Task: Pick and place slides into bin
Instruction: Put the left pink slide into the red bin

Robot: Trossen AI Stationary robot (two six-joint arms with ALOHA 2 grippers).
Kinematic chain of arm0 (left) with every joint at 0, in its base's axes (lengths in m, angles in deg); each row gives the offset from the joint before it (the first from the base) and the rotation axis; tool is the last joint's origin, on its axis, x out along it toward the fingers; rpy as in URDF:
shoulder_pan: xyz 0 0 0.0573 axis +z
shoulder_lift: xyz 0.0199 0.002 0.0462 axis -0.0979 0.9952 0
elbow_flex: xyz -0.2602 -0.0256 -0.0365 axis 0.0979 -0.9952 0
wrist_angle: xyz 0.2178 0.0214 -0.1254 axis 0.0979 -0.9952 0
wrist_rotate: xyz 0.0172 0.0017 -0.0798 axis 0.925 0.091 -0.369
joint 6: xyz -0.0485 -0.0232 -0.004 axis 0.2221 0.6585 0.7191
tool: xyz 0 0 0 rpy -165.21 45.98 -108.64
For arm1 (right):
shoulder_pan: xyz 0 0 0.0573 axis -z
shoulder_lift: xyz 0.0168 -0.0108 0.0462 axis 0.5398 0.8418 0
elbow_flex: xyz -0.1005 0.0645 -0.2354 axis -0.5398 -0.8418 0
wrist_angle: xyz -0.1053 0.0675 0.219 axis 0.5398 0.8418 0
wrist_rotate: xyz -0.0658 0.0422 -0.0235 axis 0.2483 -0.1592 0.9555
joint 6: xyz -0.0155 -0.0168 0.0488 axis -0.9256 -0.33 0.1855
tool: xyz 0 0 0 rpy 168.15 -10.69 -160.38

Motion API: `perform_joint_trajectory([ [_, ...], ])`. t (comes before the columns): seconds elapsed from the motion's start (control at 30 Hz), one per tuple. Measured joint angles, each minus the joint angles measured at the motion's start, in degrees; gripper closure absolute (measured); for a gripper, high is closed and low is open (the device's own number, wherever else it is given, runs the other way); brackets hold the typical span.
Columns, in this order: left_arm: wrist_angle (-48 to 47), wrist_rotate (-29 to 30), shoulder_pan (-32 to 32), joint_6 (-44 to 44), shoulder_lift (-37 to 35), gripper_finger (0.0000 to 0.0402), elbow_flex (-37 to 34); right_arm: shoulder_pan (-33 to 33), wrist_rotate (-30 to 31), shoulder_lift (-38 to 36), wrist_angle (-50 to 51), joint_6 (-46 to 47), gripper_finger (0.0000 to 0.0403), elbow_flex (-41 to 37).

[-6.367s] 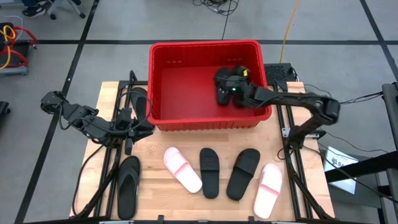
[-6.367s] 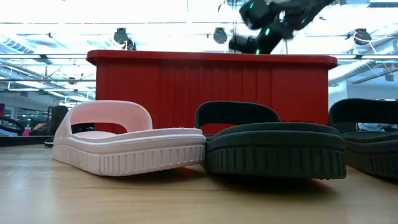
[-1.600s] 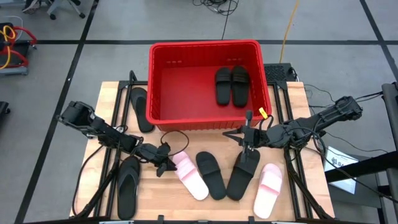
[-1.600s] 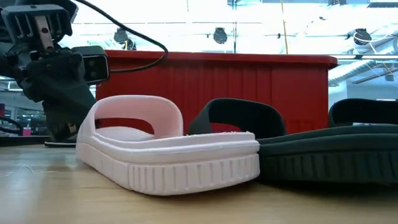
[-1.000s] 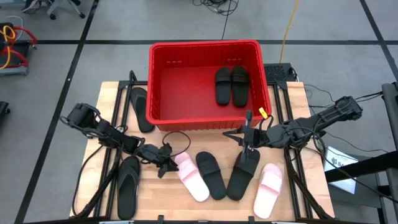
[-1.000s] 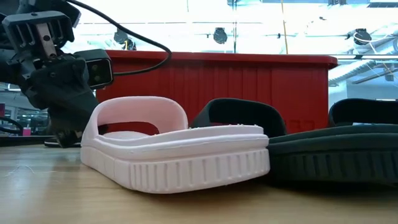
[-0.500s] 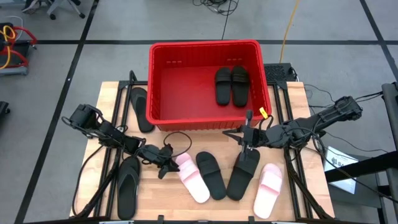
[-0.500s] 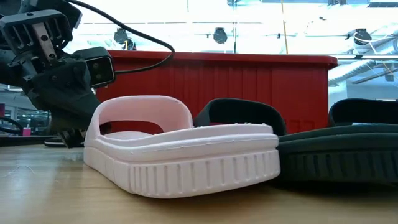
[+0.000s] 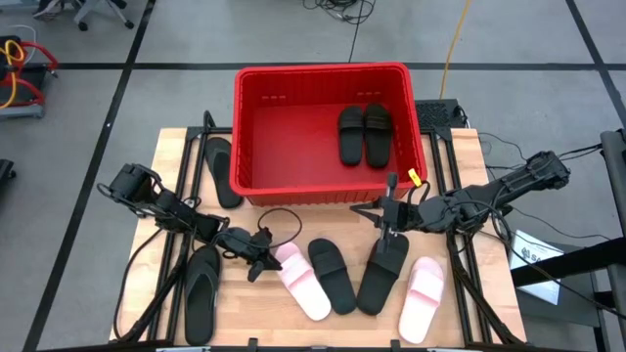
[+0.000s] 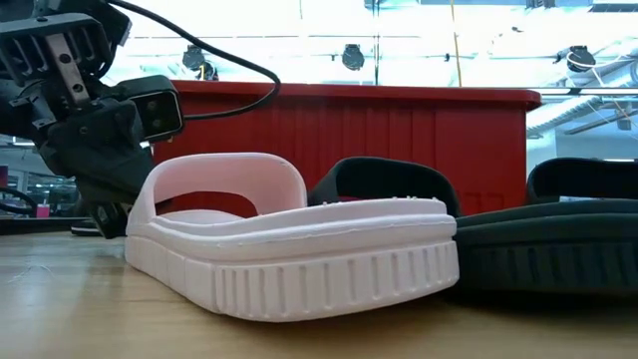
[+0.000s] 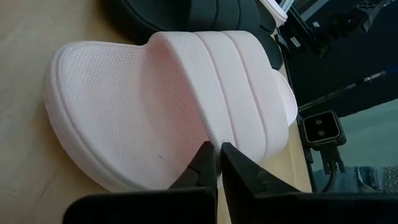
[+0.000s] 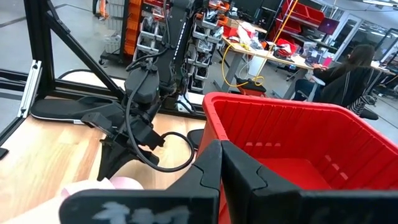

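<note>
My left gripper (image 9: 260, 258) is low over the table, left of centre, shut on a pale pink slide (image 9: 299, 280), which also shows in the low view (image 10: 299, 249). My right gripper (image 9: 366, 209) hangs shut and empty between the red bin (image 9: 256, 186) and a black slide (image 9: 381, 276). A second black slide (image 9: 333, 276) and a second pink slide (image 9: 423, 299) lie flat on their soles near the front. Two black flip-flops (image 9: 202, 291) (image 9: 217, 172) lie at the left. Two black slides (image 9: 364, 134) lie inside the bin. My left gripper pinches the edge of the pink slide's wide strap (image 11: 205, 127) between its two fingers; one finger (image 11: 200, 167) is on the footbed side and the other finger (image 11: 239, 167) over the strap. The fingers come slanting down from the table's left. The slide's sole (image 10: 329, 284) rests on the table.
The bin stands at the table's far middle, its rim (image 10: 339, 94) well above the slides. A black cable loop (image 9: 279, 217) lies between the bin and my left gripper. Dark frame rails (image 9: 460, 244) run along both table sides. People and benches (image 12: 348, 68) are beyond the table.
The pink slide has slid a little along the table toward the near edge, its sole staying down and its strapless end moving most. My left gripper has come down to the slide and shut on the strap.
</note>
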Motion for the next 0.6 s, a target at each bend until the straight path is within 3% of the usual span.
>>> perform_joint_trajectory([
  [0.33,-0.20,-2.65,0.95,0.28,-1.07,0.0401,0.00,0.00,0.02,0.00,0.00,1.30,0.0403,0.00],
  [0.6,-0.51,-3.55,1.11,-0.75,-6.56,0.0401,-0.01,-0.02,0.02,0.00,0.00,1.30,0.0403,0.00],
])
